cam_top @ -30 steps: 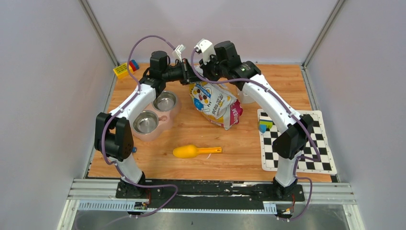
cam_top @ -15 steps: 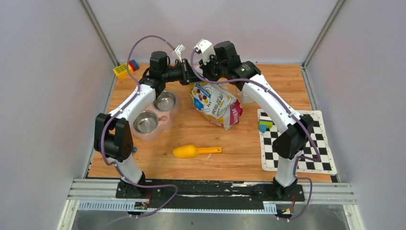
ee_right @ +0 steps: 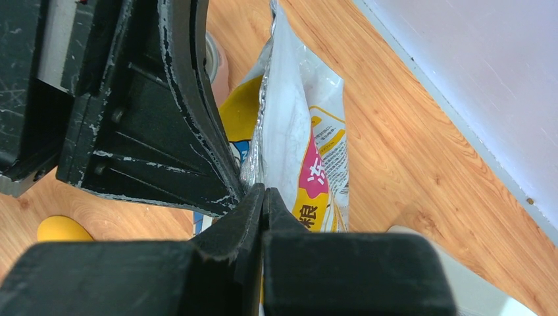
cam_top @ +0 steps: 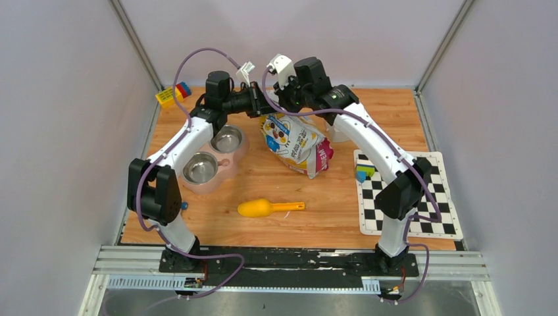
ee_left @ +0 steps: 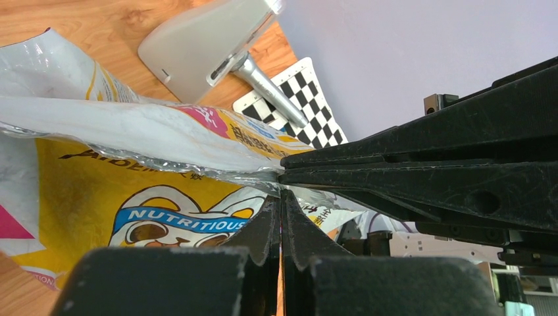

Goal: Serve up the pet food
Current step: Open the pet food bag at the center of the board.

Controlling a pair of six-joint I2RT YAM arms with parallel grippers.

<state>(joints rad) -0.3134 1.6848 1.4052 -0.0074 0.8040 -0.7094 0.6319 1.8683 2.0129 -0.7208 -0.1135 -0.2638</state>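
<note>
The pet food itself is hidden inside its crinkly yellow-and-white bag [cam_top: 295, 141], which lies at the back middle of the table with its mouth lifted toward the far wall. Both arms meet at that raised top edge. My left gripper [cam_top: 263, 107] is shut, its fingertips pinching the silvery rim of the bag [ee_left: 131, 131]. My right gripper [cam_top: 278, 107] is shut on the same rim right beside it. In the left wrist view my gripper [ee_left: 281, 192] touches the right gripper's black fingers [ee_left: 428, 168]. In the right wrist view my gripper [ee_right: 263, 192] nips the bag [ee_right: 289, 125].
A pink double steel bowl [cam_top: 231, 160] sits left of the bag, under the left arm. A yellow scoop [cam_top: 263, 208] lies in front of the bag. A pale object stands right of the bag. A checkerboard mat [cam_top: 405, 197] with small blocks is at right; toy bricks [cam_top: 172, 94] are at back left.
</note>
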